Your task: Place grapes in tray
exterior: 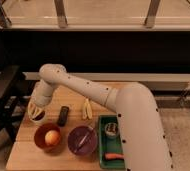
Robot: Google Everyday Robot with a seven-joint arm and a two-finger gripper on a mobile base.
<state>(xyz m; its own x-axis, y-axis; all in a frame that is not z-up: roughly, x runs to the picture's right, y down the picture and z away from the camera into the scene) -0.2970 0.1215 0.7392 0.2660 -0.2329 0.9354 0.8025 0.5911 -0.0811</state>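
Observation:
My gripper (35, 113) hangs low over the left end of the wooden table (28, 150), just behind the orange-red bowl. A small dark shape (38, 120) lies right under it; it may be the grapes, but the gripper covers most of it. The green tray (101, 150) stands at the front right of the table, partly hidden by my arm (128, 115). It holds an orange carrot (114, 156) and a small round cup (110, 130).
An orange-red bowl (39, 142) with an orange-yellow fruit (51, 137) stands in front of the gripper. A purple bowl (83, 140) stands beside the tray. A black flat object (63, 115) and a yellowish item (87, 108) lie mid-table. Dark furniture (0, 95) stands to the left.

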